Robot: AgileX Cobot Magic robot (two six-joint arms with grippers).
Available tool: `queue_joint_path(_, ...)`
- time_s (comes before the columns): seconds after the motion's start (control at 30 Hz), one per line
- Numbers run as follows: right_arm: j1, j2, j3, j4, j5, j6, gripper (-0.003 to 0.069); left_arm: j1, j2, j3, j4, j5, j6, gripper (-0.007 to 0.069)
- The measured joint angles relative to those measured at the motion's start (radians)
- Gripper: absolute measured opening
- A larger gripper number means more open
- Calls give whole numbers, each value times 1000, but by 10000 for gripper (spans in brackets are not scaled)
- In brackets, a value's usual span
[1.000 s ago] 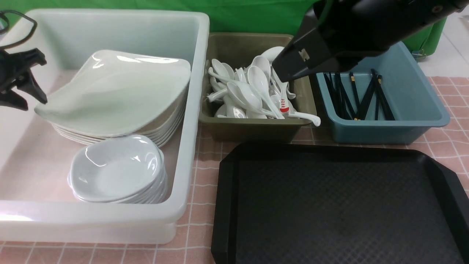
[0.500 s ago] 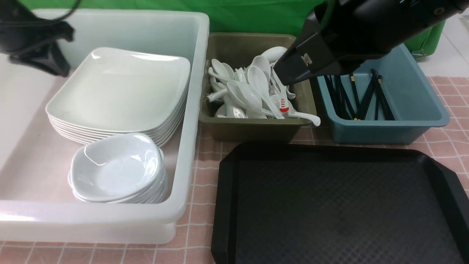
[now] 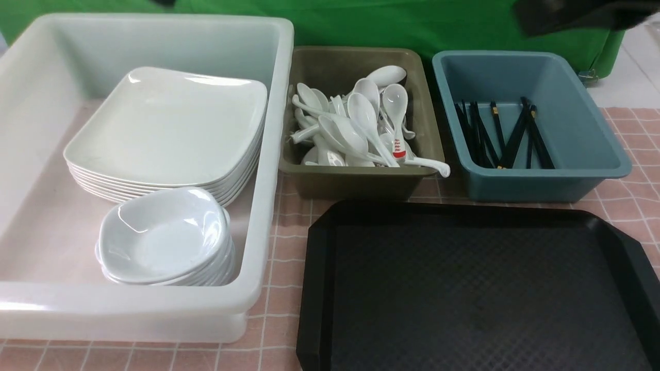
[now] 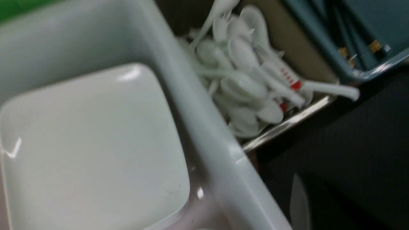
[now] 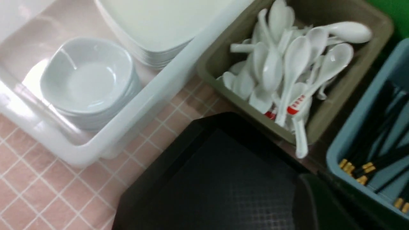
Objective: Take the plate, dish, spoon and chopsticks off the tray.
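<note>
The black tray (image 3: 319, 288) lies at the front right with nothing on it. A white square plate (image 3: 165, 123) tops a stack in the big white bin (image 3: 268, 154). In front of it a small greyish-white dish (image 3: 162, 234) tops its own stack. Several white spoons (image 3: 361, 123) fill the olive bin (image 3: 361, 180); I cannot tell the spoon apart from them. Black chopsticks (image 3: 508, 136) lie in the blue-grey bin (image 3: 541, 180). My left gripper (image 4: 319, 204) is out of the front view, shut and empty. My right gripper (image 5: 322, 204) is shut too, beside the blue-grey bin.
One spoon with red markings (image 3: 398, 150) lies at the front of the olive bin, and a handle (image 3: 433, 166) sticks out over its rim. A dark part of my right arm (image 3: 577, 15) shows at the top right. A pink checked cloth (image 3: 289, 242) covers the table.
The tilted plate has settled flat on its stack. My left arm rose out of the front view and its gripper shut. My right arm lifted away from the spoon bin to the top right.
</note>
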Motion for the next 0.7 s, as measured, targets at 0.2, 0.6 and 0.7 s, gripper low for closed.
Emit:
queue_joint_path(0.2,0,-275,238,-84,-152,83,30,-8,-338,218,-48,-169,53,-11)
queue_joint_path(0.6,0,-887,1021,-287,-832,305,30,-8,-1013,1012,-145,-729,109,-6)
queue_joint_path(0.7,0,-1034,1185,-296,-926,307,30,-8,-1168,1197,-152,-802,111,-3)
